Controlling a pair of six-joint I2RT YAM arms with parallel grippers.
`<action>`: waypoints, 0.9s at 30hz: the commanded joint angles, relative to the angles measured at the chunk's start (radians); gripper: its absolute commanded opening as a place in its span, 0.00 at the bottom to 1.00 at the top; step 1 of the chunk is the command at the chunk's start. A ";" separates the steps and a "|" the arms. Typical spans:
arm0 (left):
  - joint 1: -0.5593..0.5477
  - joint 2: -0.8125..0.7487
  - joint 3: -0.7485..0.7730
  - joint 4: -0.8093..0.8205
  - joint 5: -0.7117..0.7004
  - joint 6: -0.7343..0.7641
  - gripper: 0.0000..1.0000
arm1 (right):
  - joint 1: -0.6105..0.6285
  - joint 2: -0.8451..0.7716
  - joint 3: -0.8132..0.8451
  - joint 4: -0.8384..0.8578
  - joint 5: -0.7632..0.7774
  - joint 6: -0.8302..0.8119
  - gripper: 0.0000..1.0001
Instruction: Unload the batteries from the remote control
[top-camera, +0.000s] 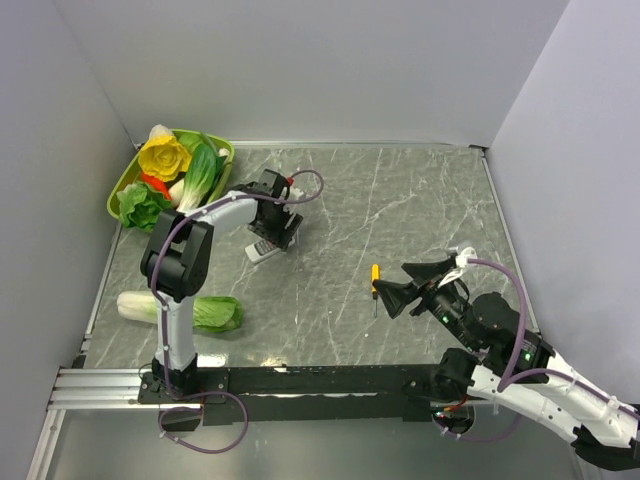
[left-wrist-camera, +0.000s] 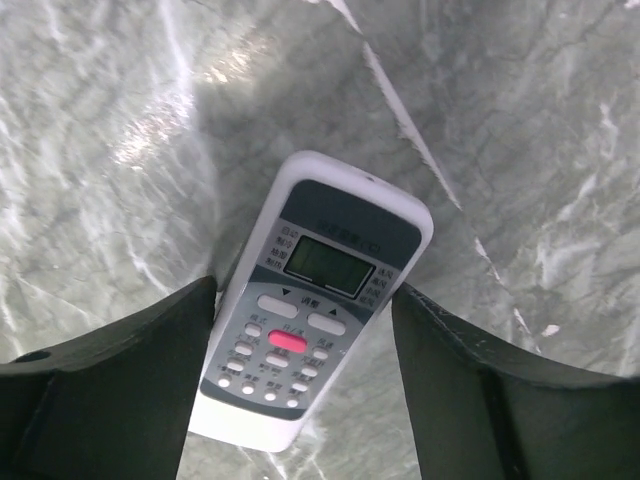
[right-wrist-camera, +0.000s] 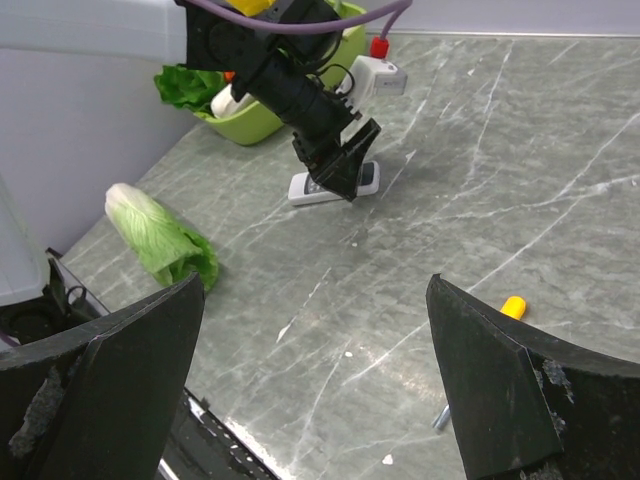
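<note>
The remote control (top-camera: 262, 250) lies flat on the marble table, button face up, its screen and a red button showing in the left wrist view (left-wrist-camera: 320, 290). My left gripper (top-camera: 275, 232) hangs right over it, open, one finger on each side (left-wrist-camera: 302, 300). The left finger sits against the remote's edge and the right finger stands off with a gap. It also shows in the right wrist view (right-wrist-camera: 340, 170) above the remote (right-wrist-camera: 330, 187). My right gripper (top-camera: 405, 285) is open and empty at the near right (right-wrist-camera: 315, 290). No batteries are visible.
A yellow-handled screwdriver (top-camera: 375, 280) lies just left of my right gripper (right-wrist-camera: 512, 307). A leafy green vegetable (top-camera: 190, 310) lies at the near left (right-wrist-camera: 160, 240). A green basket (top-camera: 225, 160) of vegetables stands at the far left. Walls close in on the table.
</note>
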 joint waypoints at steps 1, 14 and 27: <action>-0.032 -0.028 -0.020 -0.016 -0.003 -0.037 0.75 | 0.008 -0.001 -0.024 0.007 0.017 0.021 1.00; -0.046 -0.019 -0.025 -0.019 0.044 -0.100 0.60 | 0.007 0.018 -0.031 0.011 0.037 0.029 1.00; 0.043 -0.358 -0.313 0.633 0.795 -0.648 0.26 | 0.005 0.174 -0.087 0.260 -0.105 0.066 1.00</action>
